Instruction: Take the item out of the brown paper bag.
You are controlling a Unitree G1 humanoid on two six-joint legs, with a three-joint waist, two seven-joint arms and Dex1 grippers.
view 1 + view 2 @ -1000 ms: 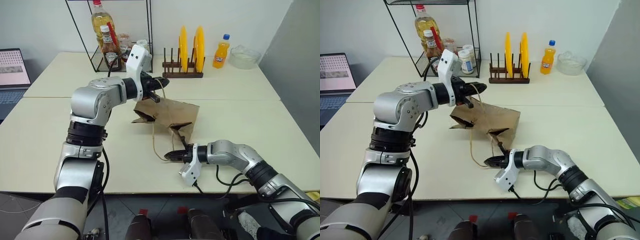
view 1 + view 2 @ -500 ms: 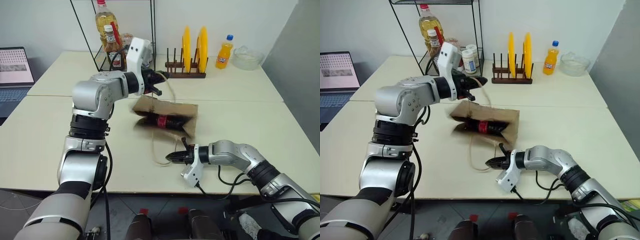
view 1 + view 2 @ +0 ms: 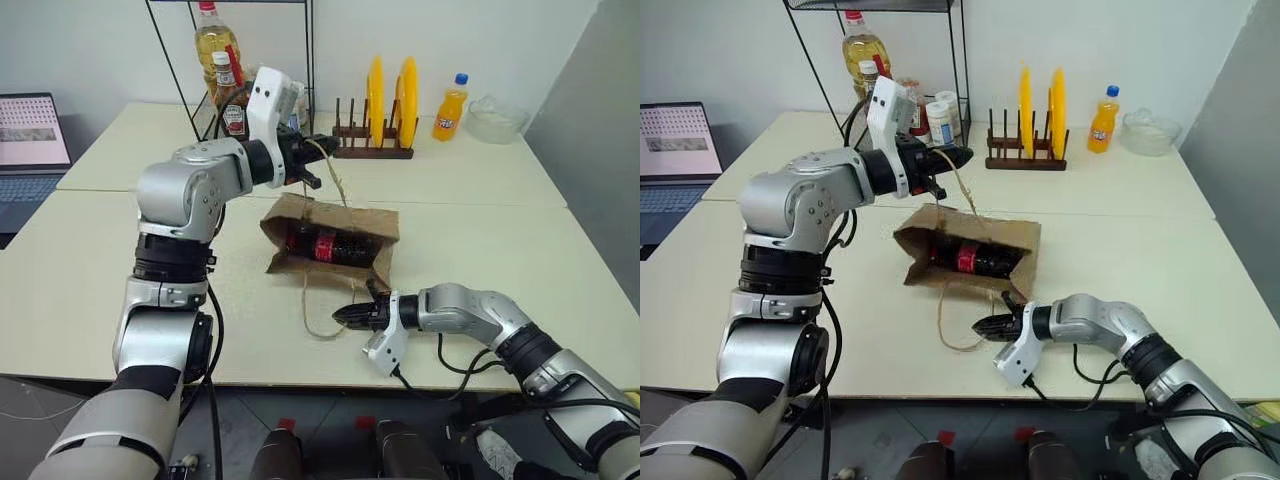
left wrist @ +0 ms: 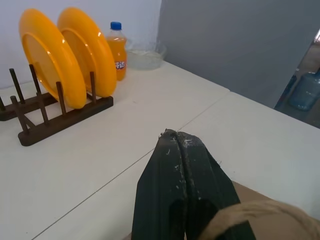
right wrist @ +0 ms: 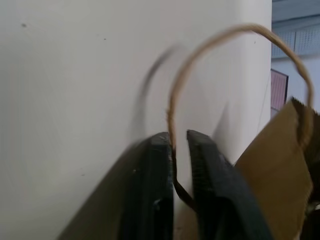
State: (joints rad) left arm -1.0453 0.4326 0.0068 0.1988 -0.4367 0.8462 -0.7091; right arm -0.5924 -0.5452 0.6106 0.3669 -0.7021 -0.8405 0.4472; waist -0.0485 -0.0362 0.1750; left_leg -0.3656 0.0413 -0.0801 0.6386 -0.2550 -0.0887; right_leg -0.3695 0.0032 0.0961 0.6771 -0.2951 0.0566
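left gripper pinches one string handle shut, holding it up while the brown paper bag rests mid-table.
right gripper, fingers slightly parted around the other handle, sits near the front edge; cola bottle lies inside the bag.

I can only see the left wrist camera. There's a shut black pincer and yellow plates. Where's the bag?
Observer: The bag sits on the table below your left pincer, which holds its string handle up.
Child: Is something inside?
Observer: Yes, a cola bottle lies sideways in the open mouth.
Child: What about the other pincer?
Observer: The right pincer is low over the table, with the other handle between its parted fingers.
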